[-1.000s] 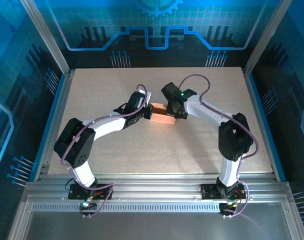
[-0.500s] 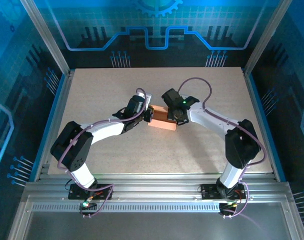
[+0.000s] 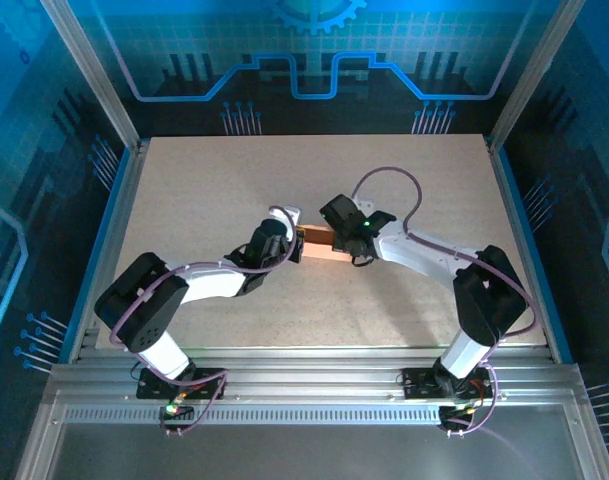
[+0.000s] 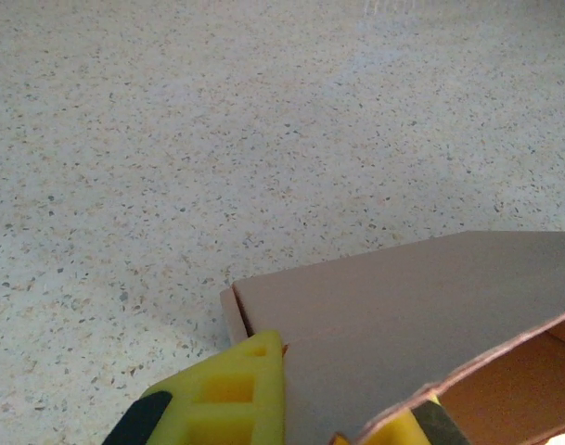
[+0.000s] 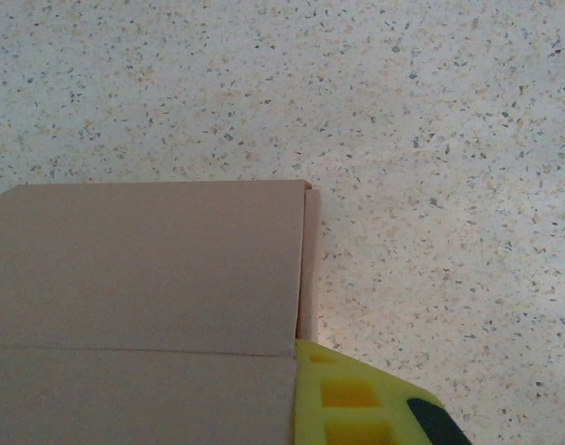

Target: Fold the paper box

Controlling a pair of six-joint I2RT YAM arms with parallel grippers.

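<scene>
1. The box (image 3: pixel 319 242) is held up above the surface (image 3: pixel 404 180), directly between your left jaws and your right jaws.
2. Your left jaws are clamping shut on a slanting wall of the box (image 4: pixel 403 315). One yellow left finger (image 4: pixel 231 403) is pressing against the wall's outer face, and the other is peeking out under the wall's lower edge.
3. Just right of the left jaws, the box's open inside is showing.
4. Your right jaws are sitting closed at the opposite end of the box (image 5: pixel 143 269), with one yellow right finger (image 5: pixel 356 403) touching the panel's edge.
5. You cannot tell whether the right jaws are pinching any card, because the panel is covering the other finger.
</scene>
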